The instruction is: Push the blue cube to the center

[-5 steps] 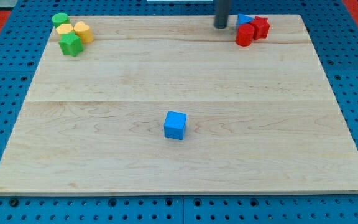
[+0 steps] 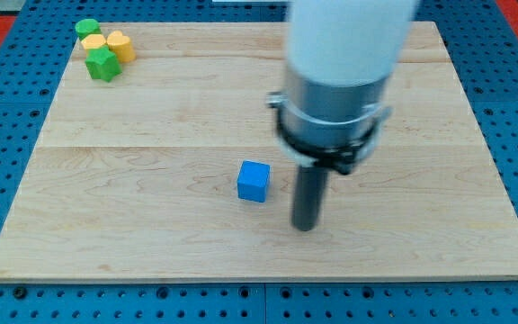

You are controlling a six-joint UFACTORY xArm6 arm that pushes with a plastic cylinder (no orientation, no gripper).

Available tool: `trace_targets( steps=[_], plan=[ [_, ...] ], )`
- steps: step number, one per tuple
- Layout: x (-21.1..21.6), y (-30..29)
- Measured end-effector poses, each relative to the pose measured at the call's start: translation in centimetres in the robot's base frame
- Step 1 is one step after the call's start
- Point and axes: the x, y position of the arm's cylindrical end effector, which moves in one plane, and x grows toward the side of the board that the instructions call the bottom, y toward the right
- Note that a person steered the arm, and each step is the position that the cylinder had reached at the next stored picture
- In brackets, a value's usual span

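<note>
The blue cube [image 2: 254,181] sits on the wooden board [image 2: 151,117], a little below the board's middle. My tip [image 2: 305,226] is on the board just to the right of the cube and slightly below it, a short gap apart, not touching. The arm's large white and grey body [image 2: 340,81] fills the view's upper middle above the rod.
At the board's top left corner stands a cluster: a green cylinder [image 2: 86,28], two yellow blocks [image 2: 120,46] and a green star-shaped block [image 2: 102,64]. The arm body hides the board's top right area.
The rod has moved from the board's top right edge down to beside the blue cube. The arm now hides the red and blue blocks at top right. The cube has not moved.
</note>
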Motion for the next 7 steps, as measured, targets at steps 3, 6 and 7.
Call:
trace_targets(
  steps=[3,6,7],
  plan=[
    [-4.9,-4.4],
    [-11.2,-4.3],
    [-12.9,-4.2]
  ],
)
